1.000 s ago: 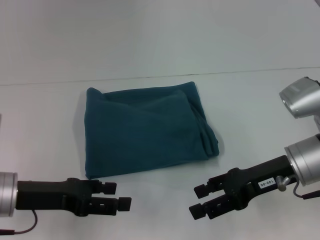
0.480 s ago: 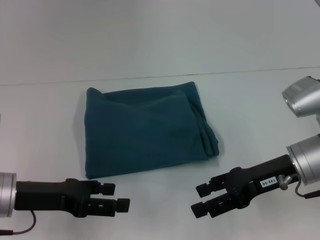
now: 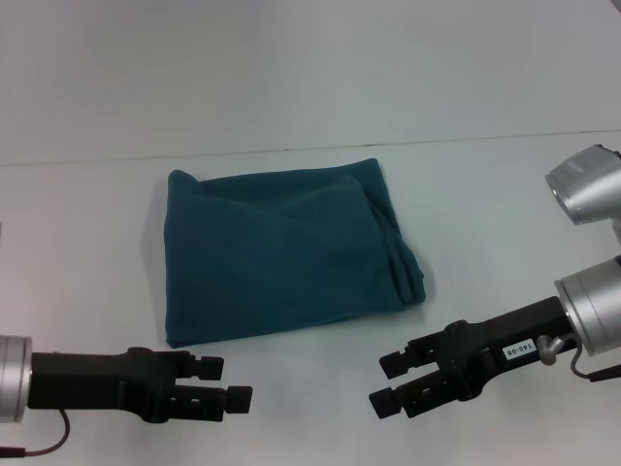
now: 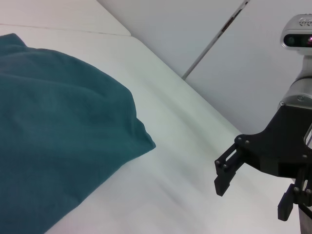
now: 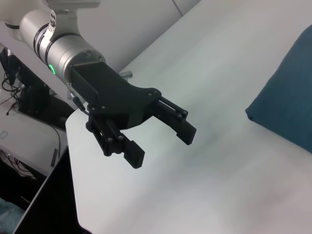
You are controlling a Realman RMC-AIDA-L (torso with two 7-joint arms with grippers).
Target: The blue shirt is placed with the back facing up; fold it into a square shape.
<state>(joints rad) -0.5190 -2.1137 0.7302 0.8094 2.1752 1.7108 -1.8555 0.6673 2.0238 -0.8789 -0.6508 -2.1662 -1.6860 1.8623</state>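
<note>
Since a second ago the right gripper [image 3: 392, 382] has moved slightly and the left gripper [image 3: 229, 382] has barely shifted; the shirt [image 3: 281, 254] lies unchanged. Both claws stand open and hold nothing, at 7 and 5 o'clock of the shirt, apart from it. The shirt sits mid-table [image 3: 485, 194], folded into a rough square, slightly wider than deep, long axis 9 to 3 o'clock, plain teal, with bunched layers along its 3 o'clock edge.
</note>
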